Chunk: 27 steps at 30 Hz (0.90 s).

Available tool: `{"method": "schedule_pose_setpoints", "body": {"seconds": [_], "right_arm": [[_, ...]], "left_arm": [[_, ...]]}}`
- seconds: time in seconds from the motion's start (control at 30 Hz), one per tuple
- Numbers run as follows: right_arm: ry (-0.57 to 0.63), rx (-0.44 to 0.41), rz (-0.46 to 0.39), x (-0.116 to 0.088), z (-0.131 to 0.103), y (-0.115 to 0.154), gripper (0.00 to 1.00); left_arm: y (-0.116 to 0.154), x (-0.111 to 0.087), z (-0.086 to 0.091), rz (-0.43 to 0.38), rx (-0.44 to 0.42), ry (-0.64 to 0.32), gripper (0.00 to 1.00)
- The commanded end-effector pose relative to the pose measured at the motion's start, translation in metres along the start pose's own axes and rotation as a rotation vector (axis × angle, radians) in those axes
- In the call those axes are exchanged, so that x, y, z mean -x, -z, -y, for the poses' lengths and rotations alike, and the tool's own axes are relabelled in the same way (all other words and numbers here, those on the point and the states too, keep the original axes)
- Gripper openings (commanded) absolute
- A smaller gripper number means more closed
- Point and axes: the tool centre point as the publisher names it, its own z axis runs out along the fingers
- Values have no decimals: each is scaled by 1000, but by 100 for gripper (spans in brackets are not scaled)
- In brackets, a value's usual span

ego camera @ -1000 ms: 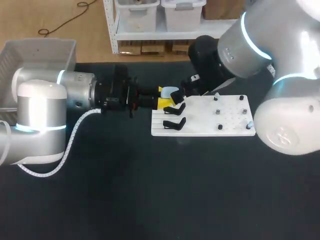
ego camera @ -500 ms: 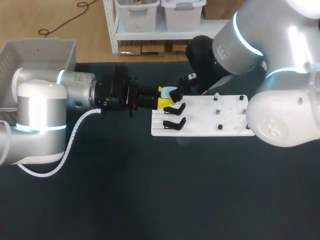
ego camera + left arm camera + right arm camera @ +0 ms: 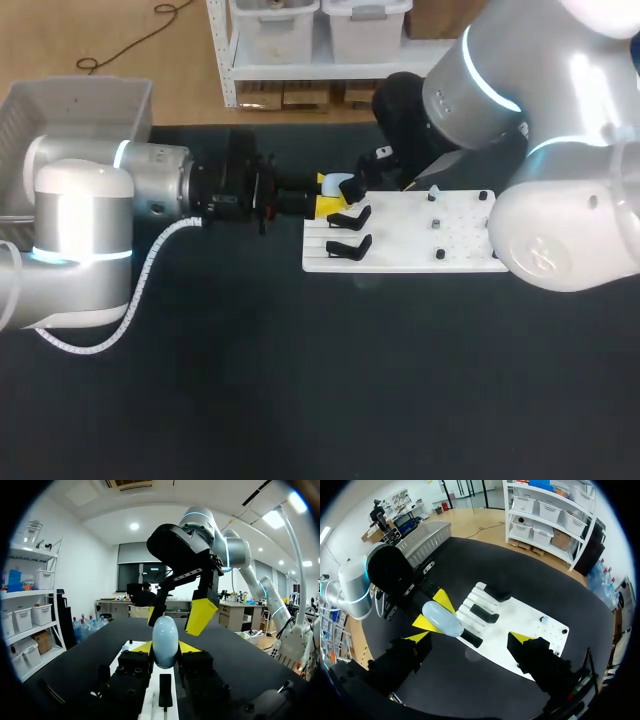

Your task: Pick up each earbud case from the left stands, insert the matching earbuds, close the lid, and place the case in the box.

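Pale blue earbud case [image 3: 347, 184] is held up above the white board's [image 3: 400, 240] ten o'clock corner, with the left hand [image 3: 333, 197] clamping it from both sides. The right hand [image 3: 469, 641] is hanging above, fingers spread. Looks like the pickup step is done, and opening the lid with the right hand should be next. Counting one case and three black stands [image 3: 482, 613].

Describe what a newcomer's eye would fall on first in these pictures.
The pale blue earbud case, clamped between the left gripper's yellow tips at the white stand board's far left corner. Right over it hangs the right gripper, fingers spread wide.
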Motion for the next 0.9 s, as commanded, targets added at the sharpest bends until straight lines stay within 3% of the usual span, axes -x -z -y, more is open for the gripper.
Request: {"method": "schedule_pose_setpoints", "body": {"seconds": [0.03,0.67,0.9], "right_arm": [[-5,-7,6,1,1,-1,100],[-13,-38,28,15,10,4,100],[-17,-50,74,27,15,17,100]], "left_arm": [[0,-1,1,2,5,-3,0],[0,-1,1,2,5,-3,0],[0,-1,1,2,5,-3,0]]}}
